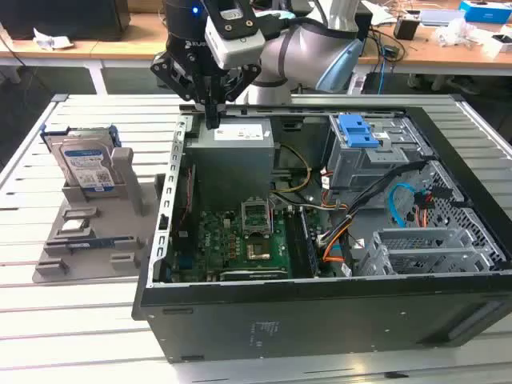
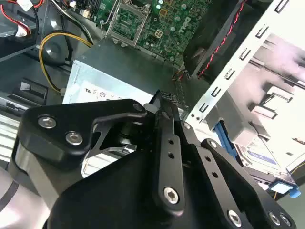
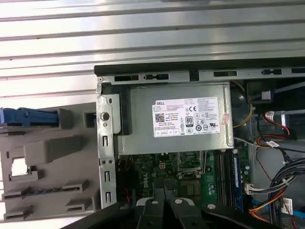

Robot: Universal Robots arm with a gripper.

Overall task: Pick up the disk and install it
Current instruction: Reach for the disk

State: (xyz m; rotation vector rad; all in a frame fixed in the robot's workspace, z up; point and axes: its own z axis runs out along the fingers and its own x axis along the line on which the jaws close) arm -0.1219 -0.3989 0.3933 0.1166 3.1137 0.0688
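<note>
Gripper (image 1: 212,120) hangs empty, fingers pressed together, above the power supply (image 1: 234,164) in the open computer case (image 1: 320,312). Well apart, the disk (image 1: 88,164) stands upright in its grey holder (image 1: 128,182), at the exterior view's left.

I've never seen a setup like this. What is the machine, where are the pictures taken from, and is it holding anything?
It is one robot arm with a black end effector, its grasping part. The exterior view comes from a camera off the arm; both wrist views come from cameras riding on it. On the slatted table lies an open computer case, and on the exterior view's left a grey holder with the disk standing upright in it. The end effector hangs shut and empty above a corner of the case, by its grey power supply.
</note>
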